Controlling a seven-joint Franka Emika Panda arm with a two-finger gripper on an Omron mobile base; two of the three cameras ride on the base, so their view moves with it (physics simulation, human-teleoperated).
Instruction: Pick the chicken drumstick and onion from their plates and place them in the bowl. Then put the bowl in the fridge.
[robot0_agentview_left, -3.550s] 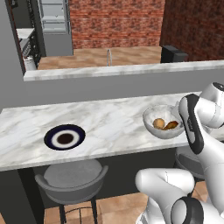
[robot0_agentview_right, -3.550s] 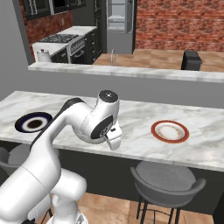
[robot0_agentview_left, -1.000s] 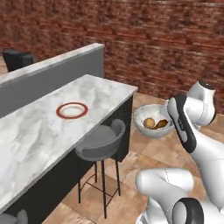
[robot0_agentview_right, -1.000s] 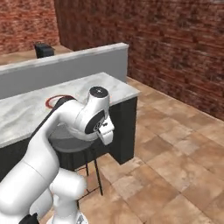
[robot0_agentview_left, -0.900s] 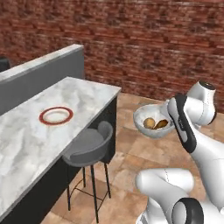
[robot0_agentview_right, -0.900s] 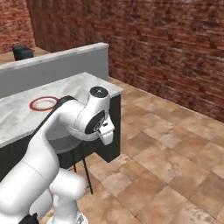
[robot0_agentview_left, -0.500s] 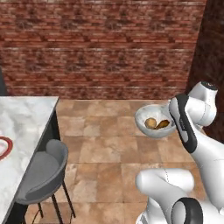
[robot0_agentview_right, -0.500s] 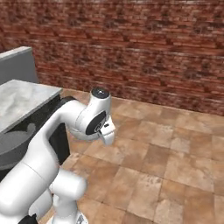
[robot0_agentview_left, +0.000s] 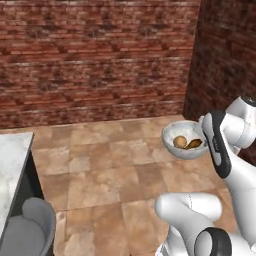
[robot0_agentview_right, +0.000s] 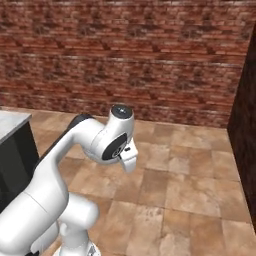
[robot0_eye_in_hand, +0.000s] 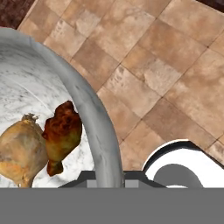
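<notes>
Inspector: The tool (robot0_eye_in_hand: 107, 177) was clenched on the rim of the bowl (robot0_agentview_left: 185, 139), the wall pinched between its tips at the near edge of the hand view. The bowl hung clear above the tiled floor (robot0_agentview_right: 195, 175), right of centre in the left base view.

Clerk: Contents?

Inspector: The onion (robot0_eye_in_hand: 19, 151) and the chicken drumstick (robot0_eye_in_hand: 62, 133) lay inside, touching.

Clerk: What had changed?

Inspector: The base had turned. A second earlier the desk with the red-rimmed plate was in front; now only a corner of the desk (robot0_agentview_left: 11, 165) and a stool (robot0_agentview_left: 27, 232) stood at left, a brick wall (robot0_agentview_right: 125, 55) ahead. I judged loading finished and carriage to the fridge under way.

Clerk: Anything obscured?

Inspector: The arm hid the tool tips in both base views. The dark surface at far right could not be identified.
</notes>
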